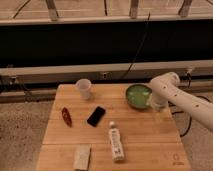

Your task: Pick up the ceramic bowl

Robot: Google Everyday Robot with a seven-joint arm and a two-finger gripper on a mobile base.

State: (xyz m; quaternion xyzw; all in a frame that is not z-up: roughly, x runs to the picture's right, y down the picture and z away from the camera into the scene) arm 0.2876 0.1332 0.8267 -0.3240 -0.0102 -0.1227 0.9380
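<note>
The ceramic bowl [137,95] is round, shallow and glossy green with a paler inside. It sits on the wooden table [145,135] at the back right. My white arm comes in from the right. The gripper [156,103] is at the bowl's right rim, close against it, and its end is mostly hidden behind the arm's last link.
A small white cup [84,89] stands at the back left. A black phone [96,116] lies mid-table. A red object [66,116] lies at the left. A white bottle [116,142] and a tan block [82,156] lie near the front edge.
</note>
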